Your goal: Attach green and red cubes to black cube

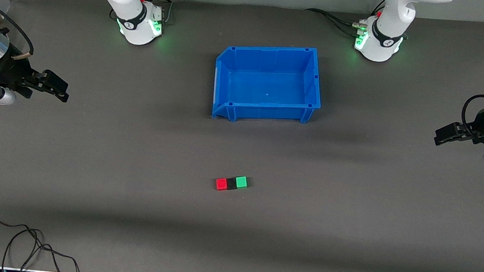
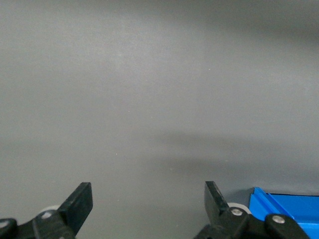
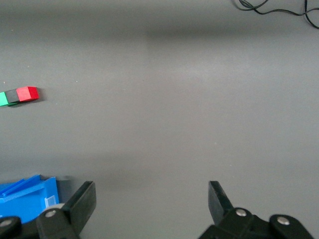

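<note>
Cubes of red [image 1: 221, 184], matte black [image 1: 231, 183] and green [image 1: 241, 181] plastic touch in a row, visible in the right wrist view, not the left; left gripper [image 2: 148, 206] and right gripper [image 3: 152, 204] wait spread wide, empty.

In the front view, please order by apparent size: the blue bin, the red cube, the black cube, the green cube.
1. blue bin, by far the largest.
2. red cube, green cube and black cube: they look alike, so I do not rank them.
</note>
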You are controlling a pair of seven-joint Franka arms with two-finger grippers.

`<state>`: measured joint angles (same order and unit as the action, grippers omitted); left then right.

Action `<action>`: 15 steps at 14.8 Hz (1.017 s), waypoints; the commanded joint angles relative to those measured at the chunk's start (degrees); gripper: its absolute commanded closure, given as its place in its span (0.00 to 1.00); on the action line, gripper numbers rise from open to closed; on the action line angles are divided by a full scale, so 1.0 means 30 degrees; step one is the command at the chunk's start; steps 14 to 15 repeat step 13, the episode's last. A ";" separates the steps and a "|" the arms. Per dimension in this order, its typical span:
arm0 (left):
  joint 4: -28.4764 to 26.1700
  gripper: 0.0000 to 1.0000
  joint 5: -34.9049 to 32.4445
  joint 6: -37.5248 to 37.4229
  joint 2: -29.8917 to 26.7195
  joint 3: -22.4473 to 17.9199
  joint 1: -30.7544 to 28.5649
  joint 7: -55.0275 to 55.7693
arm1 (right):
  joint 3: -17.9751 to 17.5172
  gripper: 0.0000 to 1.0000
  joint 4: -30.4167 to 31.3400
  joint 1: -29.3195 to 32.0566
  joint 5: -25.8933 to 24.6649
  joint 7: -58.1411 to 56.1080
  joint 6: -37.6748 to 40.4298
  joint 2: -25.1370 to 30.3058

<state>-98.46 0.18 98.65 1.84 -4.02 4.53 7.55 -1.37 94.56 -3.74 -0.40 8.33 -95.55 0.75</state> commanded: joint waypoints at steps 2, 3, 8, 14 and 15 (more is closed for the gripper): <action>0.0301 0.00 -0.0031 -0.0395 0.0472 -0.0067 0.0129 -0.0436 | -0.0187 0.00 0.0500 0.0162 0.0456 0.0328 -0.0260 0.0452; 0.0359 0.00 -0.0031 -0.0337 0.0385 -0.0067 0.0100 -0.0465 | -0.0187 0.00 0.0500 0.0162 0.0456 0.0328 -0.0289 0.0452; 0.0741 0.00 0.0028 -0.0424 0.0384 0.0021 0.0684 -0.0436 | -0.0187 0.00 0.0324 0.0162 0.0456 0.0386 -0.0084 0.0423; 0.0799 0.00 -0.0118 -0.0423 0.0648 -0.0038 0.0540 -0.0465 | -0.0187 0.00 0.0266 0.0162 0.0427 0.0299 -0.0084 0.0394; 0.0799 0.00 -0.0118 -0.0423 0.0648 -0.0038 0.0540 -0.0465 | -0.0187 0.00 0.0266 0.0162 0.0427 0.0299 -0.0084 0.0394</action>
